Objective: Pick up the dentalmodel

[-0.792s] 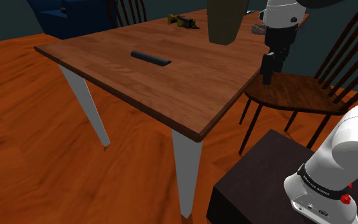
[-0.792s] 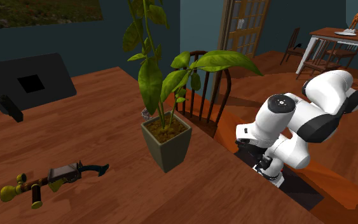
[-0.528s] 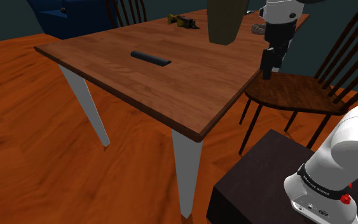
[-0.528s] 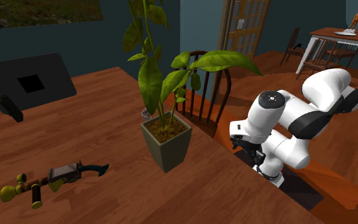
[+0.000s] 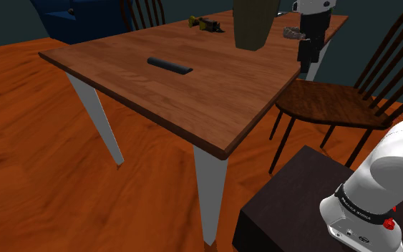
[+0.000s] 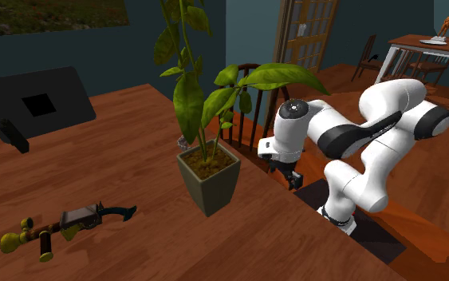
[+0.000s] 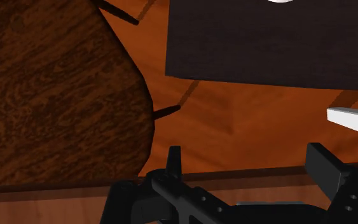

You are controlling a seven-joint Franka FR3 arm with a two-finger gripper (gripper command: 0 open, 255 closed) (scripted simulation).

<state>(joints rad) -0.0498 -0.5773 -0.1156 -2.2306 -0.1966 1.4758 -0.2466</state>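
The dentalmodel [image 5: 290, 32] is a small grey lump near the table's far right edge in the shoulder view, just past the plant pot. In the second exterior view the dentalmodel [image 6: 184, 143] peeks out behind the pot, partly hidden by leaves. My black gripper [image 5: 306, 56] hangs just to the right of it in the shoulder view, at the table's edge. Seen from the second exterior view, the gripper [image 6: 293, 179] points down beside the table, off from the model. In the wrist view the gripper [image 7: 250, 172] is open with nothing between its fingers, over the table's edge.
A tall plant in a grey-green pot [image 6: 209, 180] stands between the model and the table's middle. A dark wooden chair [image 5: 334, 104] sits under my arm. A black bar [image 5: 169, 66] and a yellow-and-black tool [image 6: 63, 223] lie on the table [image 5: 192, 100]. My stand [image 5: 296, 204] is nearby.
The arm has swung up and away from the stand. The gripper rose from over the chair seat to the table's edge beside the dentalmodel.
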